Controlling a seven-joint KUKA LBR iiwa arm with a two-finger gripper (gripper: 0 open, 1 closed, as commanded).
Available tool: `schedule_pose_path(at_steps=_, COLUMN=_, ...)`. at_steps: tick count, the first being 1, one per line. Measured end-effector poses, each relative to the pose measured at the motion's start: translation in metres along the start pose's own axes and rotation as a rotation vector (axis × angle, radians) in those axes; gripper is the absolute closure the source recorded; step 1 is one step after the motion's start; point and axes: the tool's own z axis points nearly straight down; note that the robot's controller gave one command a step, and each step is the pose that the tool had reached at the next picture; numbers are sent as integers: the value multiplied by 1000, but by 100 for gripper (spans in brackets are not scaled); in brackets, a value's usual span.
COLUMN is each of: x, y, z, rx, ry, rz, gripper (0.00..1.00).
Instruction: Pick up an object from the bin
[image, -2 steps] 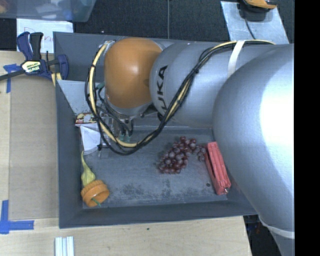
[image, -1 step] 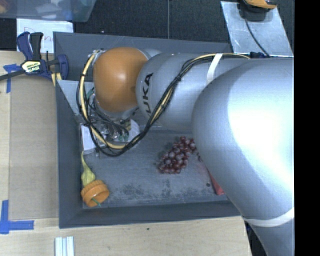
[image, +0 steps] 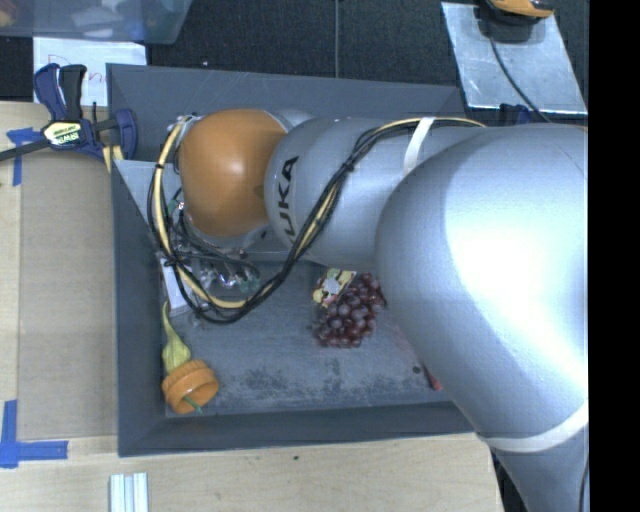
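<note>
My gripper (image: 220, 272) hangs under the arm's orange dome, low over the left side of the bin, close to the left wall. Just below it, along that wall, lies a pale yellow pear-shaped thing (image: 176, 347). An orange round fruit-like thing (image: 190, 385) touches the yellow one's lower end, in the front left corner. A bunch of dark purple grapes (image: 348, 311) lies on the bin's floor to the right of the gripper, apart from it. A small yellow and white piece (image: 334, 284) rests at the top of the bunch.
The big silver arm covers the bin's right side and back. A small red bit (image: 432, 381) pokes out from under the arm near the front wall. Bare floor lies between the grapes and the orange thing.
</note>
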Motion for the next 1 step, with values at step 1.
schedule_pose_path(at_steps=1, x=2, y=4, z=-25, rx=1, ry=-7, rz=-297, gripper=0)
